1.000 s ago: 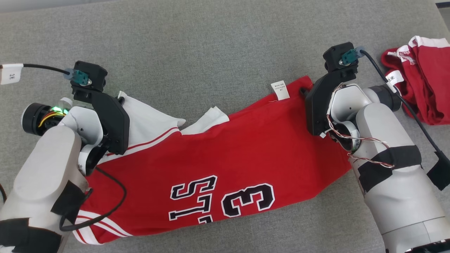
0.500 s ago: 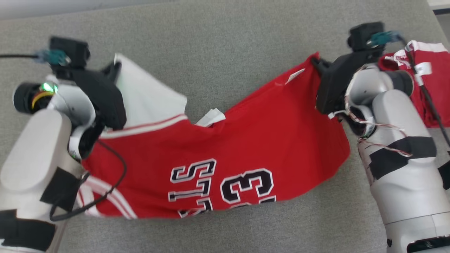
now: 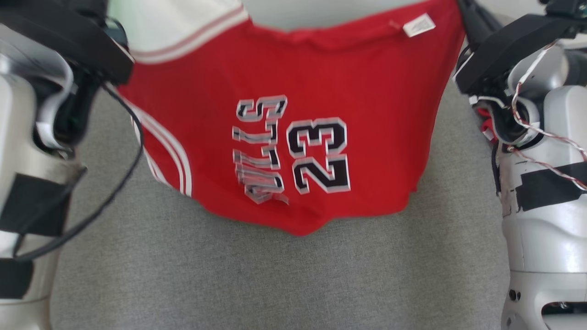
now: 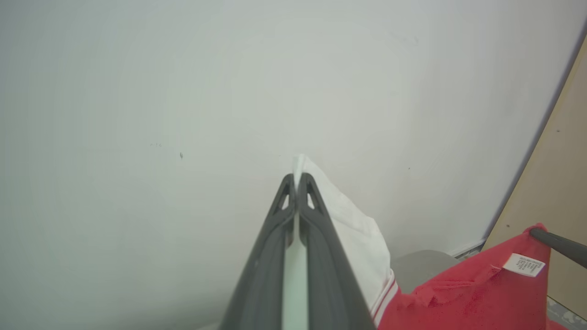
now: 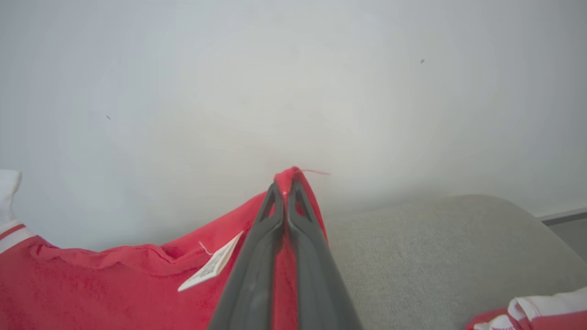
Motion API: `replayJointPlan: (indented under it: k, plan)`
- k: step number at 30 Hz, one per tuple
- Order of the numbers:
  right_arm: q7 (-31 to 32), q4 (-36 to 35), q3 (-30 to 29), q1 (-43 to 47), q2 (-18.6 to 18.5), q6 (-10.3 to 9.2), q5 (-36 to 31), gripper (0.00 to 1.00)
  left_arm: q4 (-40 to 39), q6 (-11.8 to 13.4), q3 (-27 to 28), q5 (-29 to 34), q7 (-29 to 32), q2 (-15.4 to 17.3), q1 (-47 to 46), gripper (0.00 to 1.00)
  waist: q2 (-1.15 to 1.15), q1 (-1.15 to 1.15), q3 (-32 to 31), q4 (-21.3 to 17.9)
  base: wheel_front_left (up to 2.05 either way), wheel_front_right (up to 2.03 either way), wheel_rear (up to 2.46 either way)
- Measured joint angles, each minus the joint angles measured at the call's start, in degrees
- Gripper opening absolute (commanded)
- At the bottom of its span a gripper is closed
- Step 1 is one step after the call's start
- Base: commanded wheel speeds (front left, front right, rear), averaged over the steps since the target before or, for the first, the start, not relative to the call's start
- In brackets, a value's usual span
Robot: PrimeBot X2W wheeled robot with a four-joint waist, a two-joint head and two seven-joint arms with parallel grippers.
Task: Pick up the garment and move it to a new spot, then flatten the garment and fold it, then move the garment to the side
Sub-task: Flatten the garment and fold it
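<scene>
The garment [image 3: 293,68] is a red jersey with a black "23" and a white panel at its left. It hangs in the air, stretched between my two arms, its lower edge sagging over the grey table [image 3: 275,284]. In the left wrist view my left gripper [image 4: 296,176] is shut on the garment's white corner [image 4: 353,229]. In the right wrist view my right gripper [image 5: 285,185] is shut on the garment's red corner [image 5: 137,284], with a white label [image 5: 211,268] just beside the fingers. Both pale forearms frame the head view, the left [image 3: 27,137] and the right [image 3: 541,215].
A second red-and-white garment [image 5: 527,311] lies on the grey table [image 5: 435,238] to my right. A white wall [image 4: 183,91] stands behind. A tan board [image 4: 559,183] leans at the right of the left wrist view.
The right gripper has closed on the red corner. Both arms have risen, lifting the jersey off the table until it hangs. The head camera has also shifted.
</scene>
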Motion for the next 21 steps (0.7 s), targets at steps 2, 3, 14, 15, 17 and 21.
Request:
replayJointPlan:
  k: [2, 3, 14, 15, 17, 21]
  plan:
    - [-1.18, -0.81, -0.48, -0.66, -0.10, 0.00, -1.66, 0.00, -0.74, 0.03, 0.66, 0.35, -1.54, 0.35, -1.46, 0.00, 0.00, 0.00, -1.05, 0.06, 0.00, 0.00, 0.00]
    - [-1.76, -1.20, -0.78, -0.78, -0.20, 0.00, -2.37, 0.00, -0.98, 0.09, 1.07, 0.35, -2.18, 0.40, -2.04, 0.00, 0.00, 0.00, -1.56, 0.10, 0.00, 0.00, 0.00]
    - [-5.77, -3.61, -2.64, -3.58, -0.60, 0.00, -7.65, 0.00, 0.03, 0.60, 2.63, 1.01, -7.04, 0.33, -7.54, 0.00, 0.00, 0.00, -5.68, 0.10, 0.00, 0.00, 0.00]
    - [-5.71, -3.65, -2.71, -3.96, -0.63, 0.00, -7.68, 0.00, 0.32, 0.65, 2.70, 1.00, -7.45, 0.05, -7.95, 0.00, 0.00, 0.00, -5.90, 0.07, 0.00, 0.00, 0.00]
    - [-4.95, -3.65, -2.67, -4.27, -0.60, 0.00, -7.70, 0.00, 1.05, 0.64, 2.50, 0.87, -8.15, -0.76, -9.17, 0.00, -0.01, 0.00, -6.10, -0.07, 0.00, 0.00, 0.00]
    - [-3.91, -3.79, -2.24, -4.31, -0.88, 0.00, -7.54, 0.00, 2.03, 0.66, 2.16, 0.52, -7.91, -1.59, -10.19, 0.00, -0.01, 0.00, -5.66, -0.09, 0.00, 0.00, 0.00]
